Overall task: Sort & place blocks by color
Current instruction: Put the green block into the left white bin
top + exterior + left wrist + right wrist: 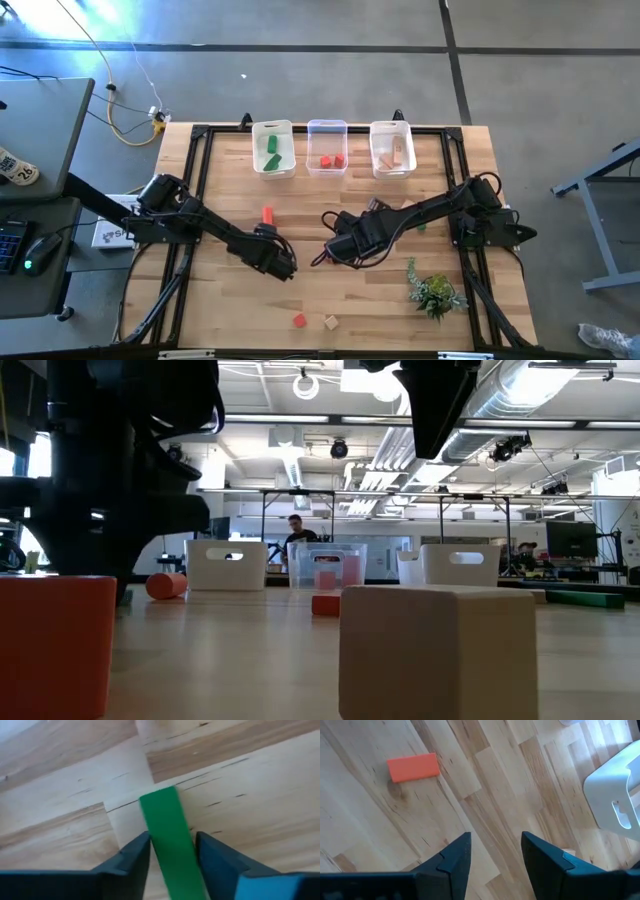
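High view: three bins in a row at the far edge of the desk (200,300). Left bin (273,148) has green blocks, middle bin (327,146) red, right bin (391,148) tan. Loose on the desk: red bar (268,214) left of centre, red cube (299,320) and tan cube (330,321) at the near edge. Small plant (434,291) near right. Left end effector (281,262) sits low, left of centre; right end effector (335,247) is just right of it, mid-desk.

Low view: red cube (55,645) and tan cube (437,652) fill the foreground, bins behind. A person stands far back in the room.

Left wrist view: green bar (171,840) lies lengthwise between the left fingers (131,856), narrow gaps each side, so not clamped yet. It rests flat on the desk.

Right wrist view: right fingers (454,856) parted, nothing between them. Red bar (413,767) ahead, a bin wall (612,790) off to one side.

Handling guess: painted wood, light, rigid, a bit slick. Pinch the long flat sides near mid-length; an end grip would likely let it pivot.
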Robot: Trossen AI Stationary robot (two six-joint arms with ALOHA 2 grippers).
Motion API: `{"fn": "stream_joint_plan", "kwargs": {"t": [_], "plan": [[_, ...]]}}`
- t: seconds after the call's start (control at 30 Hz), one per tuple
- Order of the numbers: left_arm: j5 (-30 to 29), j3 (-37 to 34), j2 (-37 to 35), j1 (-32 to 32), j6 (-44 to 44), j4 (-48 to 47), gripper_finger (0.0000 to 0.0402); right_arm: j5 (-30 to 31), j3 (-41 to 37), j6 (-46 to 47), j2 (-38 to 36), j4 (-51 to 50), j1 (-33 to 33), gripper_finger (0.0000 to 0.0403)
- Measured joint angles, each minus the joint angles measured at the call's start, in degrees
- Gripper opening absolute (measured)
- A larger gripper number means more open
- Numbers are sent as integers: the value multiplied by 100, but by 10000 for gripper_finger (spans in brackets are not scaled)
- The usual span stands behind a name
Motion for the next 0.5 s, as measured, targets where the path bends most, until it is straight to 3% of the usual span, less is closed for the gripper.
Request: {"fn": "stream_joint_plan", "kwargs": {"t": [0.2, 0.5], "plan": [[-48, -3, 0, 0, 664, -19, 68, 56, 0, -34, 0, 15, 1, 160], [-40, -15, 2, 5, 1210, 45, 71, 155, 0, -36, 0, 146, 3, 160]]}}
